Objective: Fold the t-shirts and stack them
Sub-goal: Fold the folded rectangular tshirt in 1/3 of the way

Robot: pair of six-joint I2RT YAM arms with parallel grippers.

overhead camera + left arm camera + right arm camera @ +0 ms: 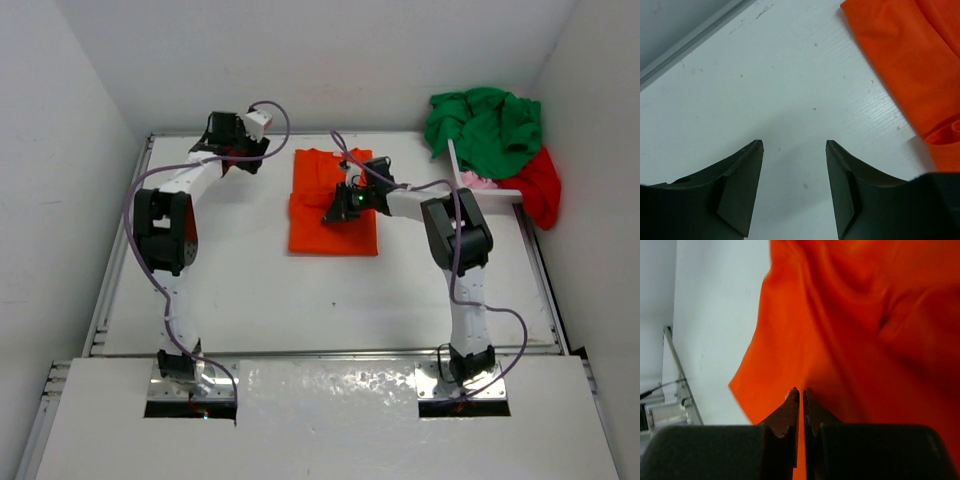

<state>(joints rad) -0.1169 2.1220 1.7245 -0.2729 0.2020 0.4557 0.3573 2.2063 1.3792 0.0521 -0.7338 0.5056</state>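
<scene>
Toward the middle of the far edge of the bench (300,300) lies the orange t-shirt (333,212), spread flat as a rough rectangle with its long side running from the far edge toward the near one. The right arm (455,235) reaches in from the right-hand side and ends over the middle of that shirt. From the right wrist view, the right jaws are pressed together to a thin slit with the orange cloth (865,315) lying beneath them. The cloth around them is rumpled into soft ridges, and one edge of it hangs over bare white bench (715,315).

Near the far left corner, the left arm (165,215) bends up and over, and the left jaws stand half open above bare bench, holding nothing. In the left wrist view both dark fingers (740,190) frame a scuffed white surface (765,75), with the side of the orange t-shirt (910,65) off to the upper right, apart from them.

At the far right corner the other three shirts are heaped together. The green t-shirt (485,125) is bunched on top, farthest back. The red t-shirt (543,185) spills down past the right edge of the bench. Only a small patch of the light pink t-shirt (478,181) shows between them. A white basket (497,192) shows as a pale rim beside and under this heap; how the shirts sit in it cannot be made out.
</scene>
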